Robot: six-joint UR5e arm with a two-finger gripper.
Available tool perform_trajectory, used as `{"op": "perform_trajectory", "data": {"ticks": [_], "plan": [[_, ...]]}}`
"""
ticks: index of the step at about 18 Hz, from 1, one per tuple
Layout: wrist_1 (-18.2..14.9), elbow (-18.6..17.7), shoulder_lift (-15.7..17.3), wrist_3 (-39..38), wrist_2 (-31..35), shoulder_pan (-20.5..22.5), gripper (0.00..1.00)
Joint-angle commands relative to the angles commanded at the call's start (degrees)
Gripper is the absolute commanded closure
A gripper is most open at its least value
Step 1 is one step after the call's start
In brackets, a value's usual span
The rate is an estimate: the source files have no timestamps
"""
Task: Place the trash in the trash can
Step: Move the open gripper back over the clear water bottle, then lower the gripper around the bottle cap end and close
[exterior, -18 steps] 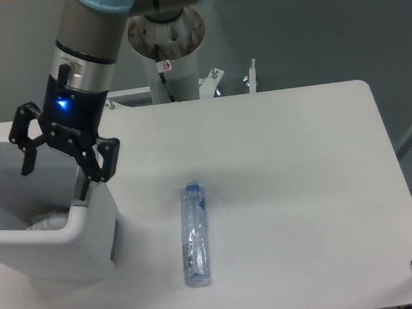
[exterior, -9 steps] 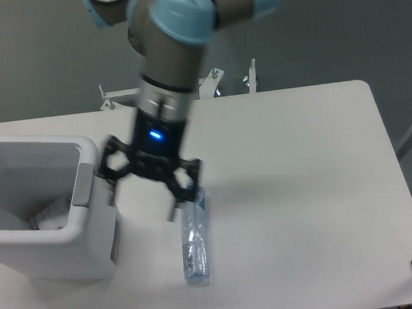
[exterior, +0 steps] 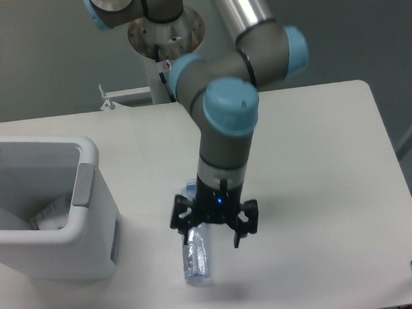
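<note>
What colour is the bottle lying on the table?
Clear with a blue tint, blue cap end; the bottle shows in the fixed camera view.

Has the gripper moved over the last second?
Yes. The gripper went from above the trash can rightward across the table, now open over the bottle.

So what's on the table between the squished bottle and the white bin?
Nothing. In the camera view, only bare white table lies between the crushed clear plastic bottle and the white rectangular plastic bin. The open black claw hangs over the bottle's top end.
</note>
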Motion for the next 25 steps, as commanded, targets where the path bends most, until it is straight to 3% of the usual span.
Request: {"op": "perform_trajectory", "data": {"ticks": [3, 7, 12, 25], "plan": [[-0.79, 2.37, -2.64, 0.00, 0.18, -0.35, 0.00], [-7.63, 8.34, -7.29, 0.00, 4.21, -2.37, 0.00], [-12.47, 9.15, -8.18, -0.09, 4.48, -3.34, 0.00], [-13.01, 9.68, -13.01, -0.44, 8.70, -6.15, 0.00]]}}
